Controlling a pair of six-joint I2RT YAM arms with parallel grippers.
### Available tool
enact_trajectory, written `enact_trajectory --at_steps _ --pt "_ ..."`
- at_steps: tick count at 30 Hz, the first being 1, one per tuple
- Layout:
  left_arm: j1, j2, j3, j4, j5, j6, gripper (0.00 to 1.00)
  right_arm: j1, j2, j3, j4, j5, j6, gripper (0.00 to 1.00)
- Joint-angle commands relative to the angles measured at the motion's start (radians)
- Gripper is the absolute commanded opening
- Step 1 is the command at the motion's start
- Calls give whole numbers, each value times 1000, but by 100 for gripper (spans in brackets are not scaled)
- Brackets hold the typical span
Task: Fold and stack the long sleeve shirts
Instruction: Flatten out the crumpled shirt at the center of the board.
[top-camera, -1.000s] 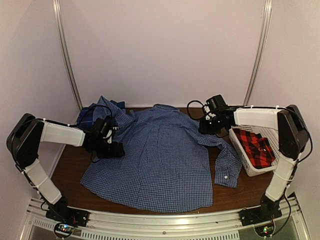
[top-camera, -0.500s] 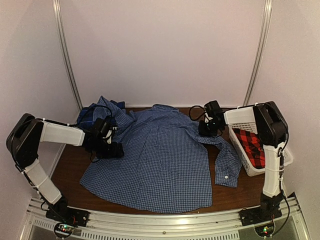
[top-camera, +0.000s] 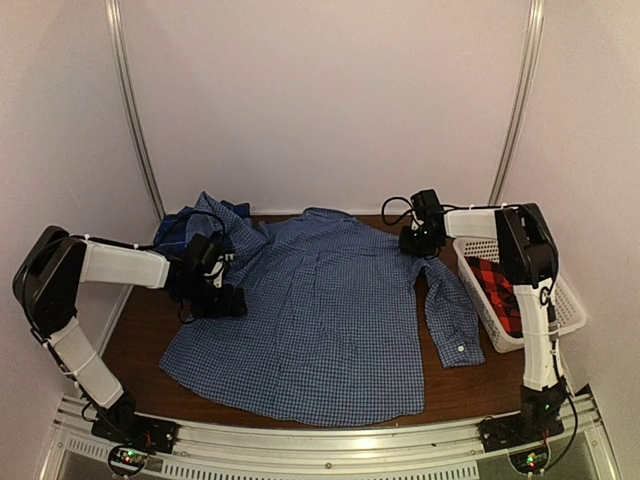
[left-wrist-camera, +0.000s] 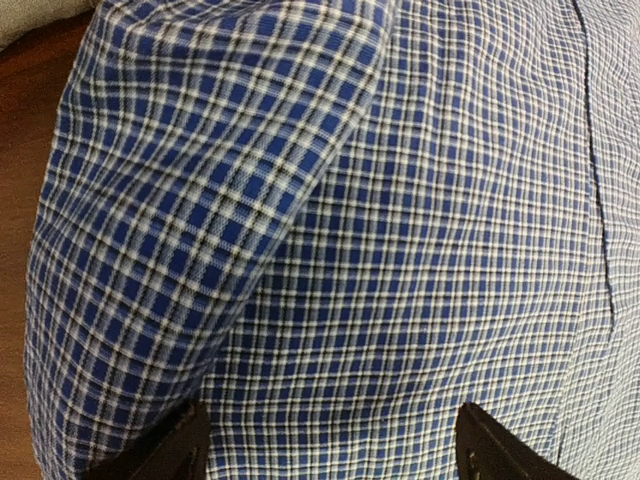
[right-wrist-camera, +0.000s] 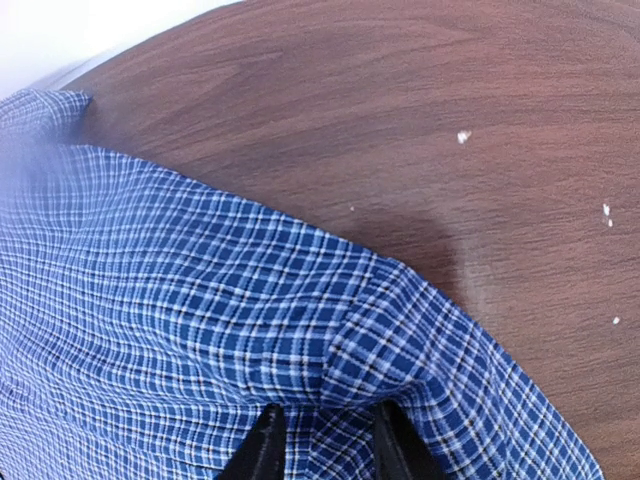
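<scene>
While my right gripper (right-wrist-camera: 325, 430) opens over the blue-and-white shirt (top-camera: 320, 310) at its shoulder, left gripper (left-wrist-camera: 330, 440) wide open, a shallow new hold could slip and rumple the sleeve (top-camera: 447, 315).

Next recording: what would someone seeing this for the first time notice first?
A blue-and-white checked shirt lies spread across the middle of the table. The right pincer stands partly open over a ridge of its cloth at the far right shoulder, while the left pincer hangs open over its left edge. A red-and-black plaid shirt sits in the white basket on the right.
</scene>
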Motion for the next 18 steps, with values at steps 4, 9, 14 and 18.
enact_trajectory --at_steps 4,9,14,18 --pt "9 26 39 -66 37 21 86 -2 3 62 -87 31 -86 46" --pt "4 -7 72 -67 57 31 86 36 -71 63 -108 10 -99 56" --pt "-25 -38 127 -87 64 47 87 64 -191 -5 -110 18 -93 64" --pt "-48 -58 172 -99 75 54 87 84 -302 -114 -101 20 -78 68"
